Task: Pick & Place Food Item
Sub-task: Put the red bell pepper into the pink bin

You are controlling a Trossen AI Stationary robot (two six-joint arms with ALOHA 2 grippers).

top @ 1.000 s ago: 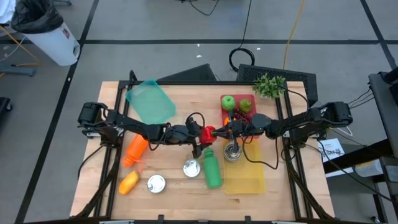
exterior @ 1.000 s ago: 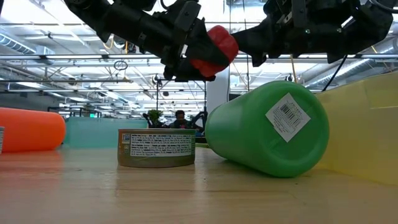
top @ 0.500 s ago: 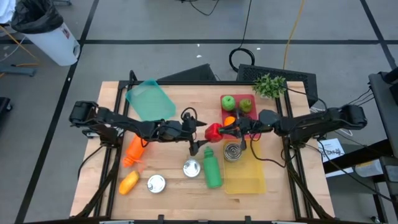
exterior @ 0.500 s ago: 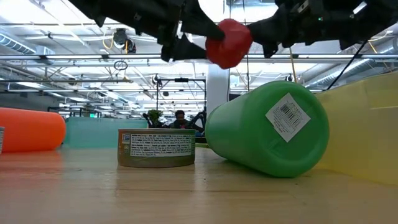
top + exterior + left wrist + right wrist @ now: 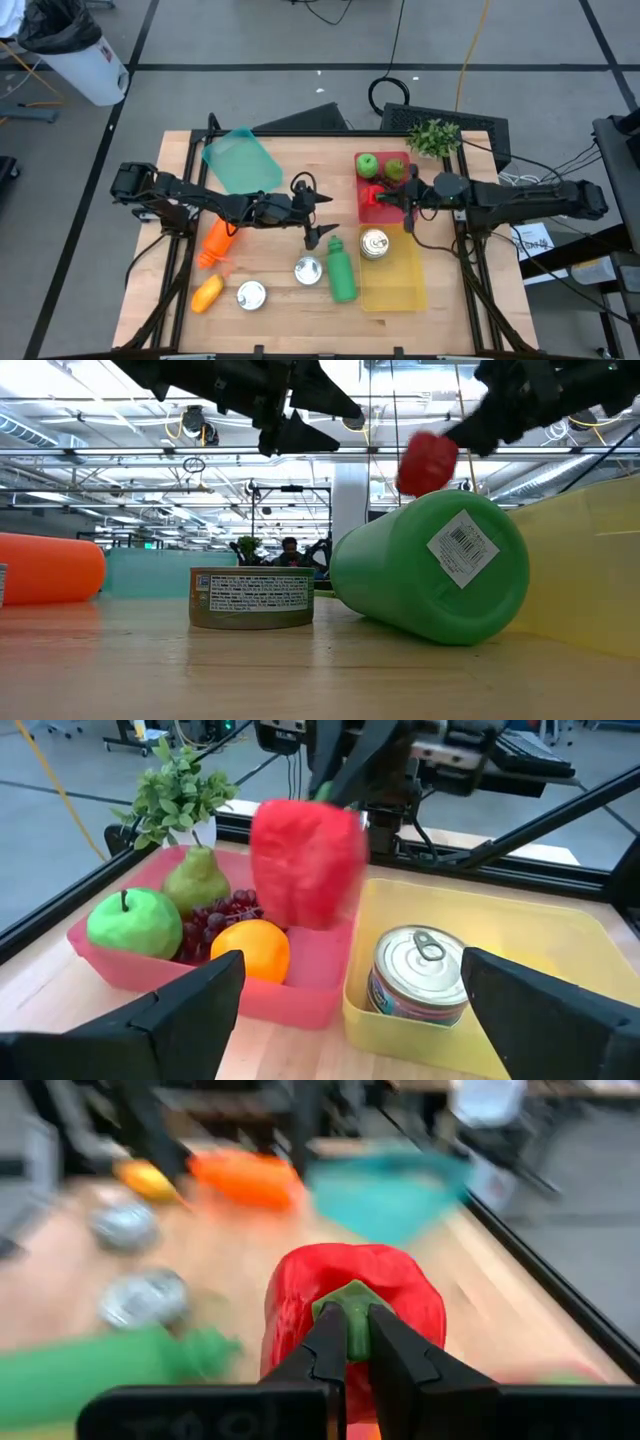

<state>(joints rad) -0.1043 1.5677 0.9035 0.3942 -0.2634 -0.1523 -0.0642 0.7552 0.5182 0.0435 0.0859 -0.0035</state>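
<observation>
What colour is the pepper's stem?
Green; the right gripper pinches the pepper by it, clearest in the right wrist view.

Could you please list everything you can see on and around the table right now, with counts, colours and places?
Bell pepper: one, red, held by its green stem above the red tray.
Red tray: one, back right of table; holds a green apple, a green pear, dark grapes, an orange.
Yellow tray: one, in front of the red tray; holds one silver can.
Green bottle: one, lying mid-table.
Cans: two, silver, front of table.
Orange bottle: one, left; a yellow-orange, mango-like food lies in front of it.
Teal tray: one, back left.
Plant: one, green, back right corner.
Left gripper: open, empty, mid-table.
Right gripper: shut on the pepper's stem.
</observation>
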